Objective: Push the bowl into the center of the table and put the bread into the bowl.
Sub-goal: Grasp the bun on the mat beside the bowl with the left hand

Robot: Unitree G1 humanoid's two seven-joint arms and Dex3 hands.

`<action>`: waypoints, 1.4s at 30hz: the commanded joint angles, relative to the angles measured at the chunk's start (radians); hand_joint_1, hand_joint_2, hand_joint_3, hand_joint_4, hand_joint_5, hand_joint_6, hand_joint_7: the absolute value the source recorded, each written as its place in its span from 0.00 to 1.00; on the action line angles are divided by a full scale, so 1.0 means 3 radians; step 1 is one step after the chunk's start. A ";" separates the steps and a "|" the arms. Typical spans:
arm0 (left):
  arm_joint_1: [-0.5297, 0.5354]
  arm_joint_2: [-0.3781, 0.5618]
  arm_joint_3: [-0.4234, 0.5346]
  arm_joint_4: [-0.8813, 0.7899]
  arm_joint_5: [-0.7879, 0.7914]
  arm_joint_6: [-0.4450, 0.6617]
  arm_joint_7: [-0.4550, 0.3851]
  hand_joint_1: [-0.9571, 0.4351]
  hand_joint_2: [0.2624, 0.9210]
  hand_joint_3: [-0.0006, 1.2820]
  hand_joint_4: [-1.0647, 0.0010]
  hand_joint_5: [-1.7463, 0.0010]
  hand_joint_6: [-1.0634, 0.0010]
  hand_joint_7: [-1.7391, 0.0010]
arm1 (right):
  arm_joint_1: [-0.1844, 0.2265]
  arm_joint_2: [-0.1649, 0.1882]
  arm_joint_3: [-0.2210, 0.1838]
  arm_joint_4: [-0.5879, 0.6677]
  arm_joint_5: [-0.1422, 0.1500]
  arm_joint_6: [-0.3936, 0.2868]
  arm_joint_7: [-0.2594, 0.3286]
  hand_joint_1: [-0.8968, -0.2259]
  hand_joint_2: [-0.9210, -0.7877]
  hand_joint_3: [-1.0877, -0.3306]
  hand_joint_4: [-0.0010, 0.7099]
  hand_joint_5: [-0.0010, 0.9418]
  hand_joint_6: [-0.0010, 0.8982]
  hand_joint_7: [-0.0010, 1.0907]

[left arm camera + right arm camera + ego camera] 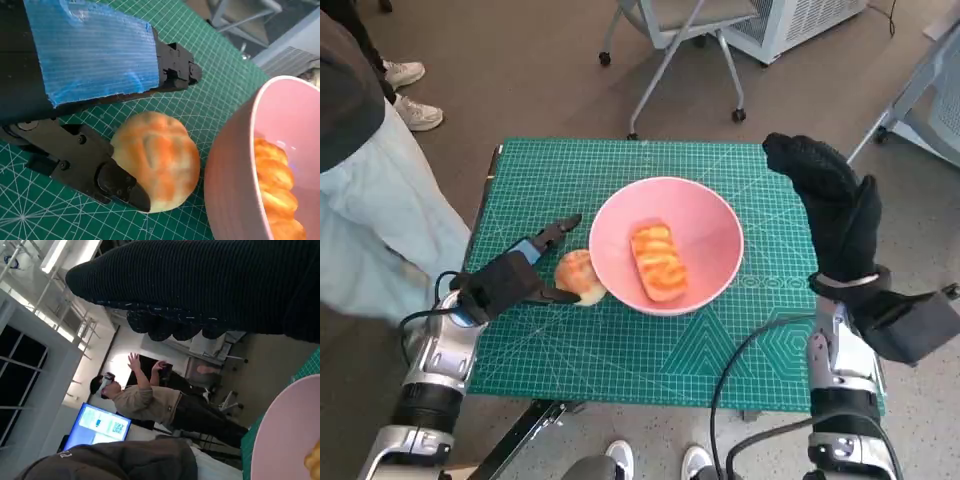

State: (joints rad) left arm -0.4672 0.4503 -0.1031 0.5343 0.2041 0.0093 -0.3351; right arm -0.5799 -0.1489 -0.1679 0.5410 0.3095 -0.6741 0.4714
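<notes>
On the green mat (620, 340), near the middle, pink bowl (715, 215) with one long bread (658, 262) already inside. Round bun (578, 274) outside, touching the bowl's left wall. Left hand (505, 280) around the bun, fingers (120, 185) apart on either side, touching but not clearly clamped. Right hand (830, 195) raised beside the bowl's right rim, apart from it; finger state cannot tell. Risks: weak pinch, bun slipping on lift; bun catching the rim and tipping or shoving the bowl off centre.
</notes>
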 commanded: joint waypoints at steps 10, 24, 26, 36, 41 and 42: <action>-0.0013 -0.0057 -0.0148 -0.0014 0.0202 0.0487 0.0114 0.74 0.90 0.01 0.44 0.95 0.51 0.93 | -0.0003 0.0000 -0.0016 0.0091 -0.0036 0.0010 -0.0018 0.31 0.00 0.31 0.25 0.00 0.05 0.52; 0.0050 -0.0038 -0.0226 0.0109 0.0304 0.0280 0.0319 0.70 0.99 0.04 0.27 0.39 0.45 0.35 | -0.0028 0.0004 -0.0021 0.0128 0.0005 0.0003 0.0027 0.31 0.00 0.30 0.25 0.00 0.05 0.51; 0.0050 -0.0031 -0.0228 0.0147 0.0297 0.0236 0.0307 0.69 0.98 0.03 0.25 0.39 0.43 0.35 | -0.0028 0.0004 -0.0020 0.0125 0.0011 0.0006 0.0034 0.32 0.00 0.30 0.25 0.00 0.05 0.51; 0.0080 0.0031 -0.0181 0.0147 0.0231 0.0140 0.0220 0.69 0.97 0.02 0.22 0.39 0.38 0.38 | -0.0037 0.0011 -0.0029 0.0145 0.0038 0.0003 0.0073 0.32 0.00 0.30 0.25 0.00 0.04 0.51; 0.0143 0.0077 -0.0123 -0.0027 0.0178 0.0172 0.0168 0.69 0.97 0.02 0.21 0.39 0.38 0.38 | -0.0035 0.0023 -0.0024 0.0143 0.0040 0.0007 0.0081 0.32 0.00 0.30 0.25 0.00 0.04 0.51; 0.0157 0.0084 -0.0111 -0.0062 0.0171 0.0178 0.0161 0.69 0.97 0.02 0.21 0.39 0.38 0.38 | -0.0034 0.0025 -0.0022 0.0140 0.0038 0.0008 0.0080 0.32 0.00 0.30 0.25 0.00 0.04 0.51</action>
State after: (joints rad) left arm -0.4672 0.4645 -0.1385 0.5295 0.2629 0.0375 -0.2604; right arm -0.6010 -0.1480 -0.1735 0.5700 0.3142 -0.6790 0.4863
